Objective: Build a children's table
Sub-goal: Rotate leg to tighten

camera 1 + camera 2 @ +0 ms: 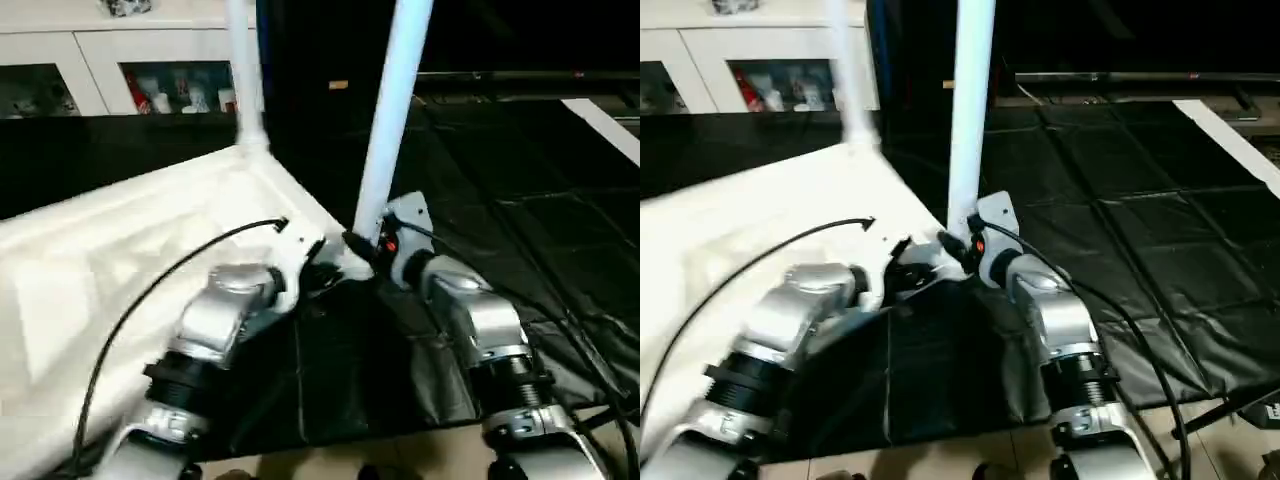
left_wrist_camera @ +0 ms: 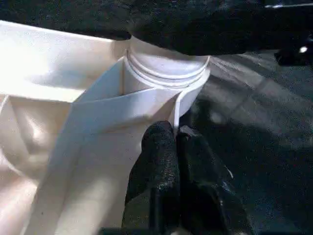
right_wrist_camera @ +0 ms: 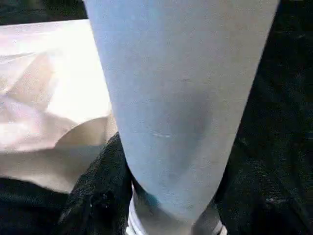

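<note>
Two legs stand in the top's [image 1: 120, 260] sockets: near leg [image 1: 392, 120] clamped by right gripper [image 3: 166, 196]; left gripper [image 2: 173, 161] pinches the top's rim.

Both silver forearms reach forward, converging toward the middle. The left gripper [image 2: 177, 161] has its two black fingers pressed together, pinching a thin white plastic rim. The right gripper [image 3: 166, 196] clasps the white tapered tube leg [image 1: 392, 110], one finger [image 3: 98, 191] on each side.
</note>
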Robot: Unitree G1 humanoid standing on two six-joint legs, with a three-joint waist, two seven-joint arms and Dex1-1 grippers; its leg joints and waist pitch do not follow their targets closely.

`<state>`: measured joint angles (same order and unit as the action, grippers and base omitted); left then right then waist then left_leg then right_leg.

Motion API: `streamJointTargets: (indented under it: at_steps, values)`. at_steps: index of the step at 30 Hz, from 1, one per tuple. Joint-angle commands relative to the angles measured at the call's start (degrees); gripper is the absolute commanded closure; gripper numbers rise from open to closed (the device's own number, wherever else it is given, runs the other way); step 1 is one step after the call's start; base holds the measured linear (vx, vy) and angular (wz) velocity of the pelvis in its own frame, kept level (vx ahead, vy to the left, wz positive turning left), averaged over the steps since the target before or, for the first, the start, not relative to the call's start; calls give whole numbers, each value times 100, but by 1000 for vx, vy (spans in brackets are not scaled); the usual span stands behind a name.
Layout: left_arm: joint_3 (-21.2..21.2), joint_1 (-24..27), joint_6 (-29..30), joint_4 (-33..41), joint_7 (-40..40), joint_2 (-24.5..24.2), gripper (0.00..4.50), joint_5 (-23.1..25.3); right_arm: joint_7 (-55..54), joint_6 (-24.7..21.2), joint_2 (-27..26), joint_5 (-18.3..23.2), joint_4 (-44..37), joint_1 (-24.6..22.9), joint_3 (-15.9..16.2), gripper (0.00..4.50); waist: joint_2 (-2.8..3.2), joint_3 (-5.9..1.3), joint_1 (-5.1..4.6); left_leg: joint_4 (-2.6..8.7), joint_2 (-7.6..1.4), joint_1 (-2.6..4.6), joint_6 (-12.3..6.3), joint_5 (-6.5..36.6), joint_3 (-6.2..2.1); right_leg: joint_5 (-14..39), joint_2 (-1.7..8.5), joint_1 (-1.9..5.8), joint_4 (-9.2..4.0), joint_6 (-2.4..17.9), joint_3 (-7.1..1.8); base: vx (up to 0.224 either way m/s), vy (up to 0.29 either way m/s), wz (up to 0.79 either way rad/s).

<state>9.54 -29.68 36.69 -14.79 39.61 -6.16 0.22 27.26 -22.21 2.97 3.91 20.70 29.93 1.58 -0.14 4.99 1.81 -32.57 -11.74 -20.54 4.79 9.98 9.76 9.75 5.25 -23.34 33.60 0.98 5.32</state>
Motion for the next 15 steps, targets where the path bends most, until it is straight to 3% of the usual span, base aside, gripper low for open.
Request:
streamJointTargets:
  at_steps: [1, 6, 15]
  values:
    - [131, -74, 4, 270, -95, 227, 450, -166, 291, -197, -504, 129, 185, -175, 571, 252, -4, -366, 54, 377, -91, -25, -262, 1176, -8, 1544, 267, 284, -427, 978, -278, 0, 0, 0]
    - [173, -36, -19, 325, -63, 140, 450, -117, 326, -119, -524, 186, 135, -168, 434, 197, 6, -383, 74, 358, -89, -31, -379, 813, 8, 1106, 268, 329, -381, 1149, -277, 0, 0, 0]
    - [346, 93, -441, 362, 747, -531, 450, -171, 1061, 64, 18, 473, -107, -280, 332, 124, 18, -352, 67, 385, -105, -8, -313, 1034, 5, 1309, 265, 322, -399, 1144, -281, 0, 0, 0]
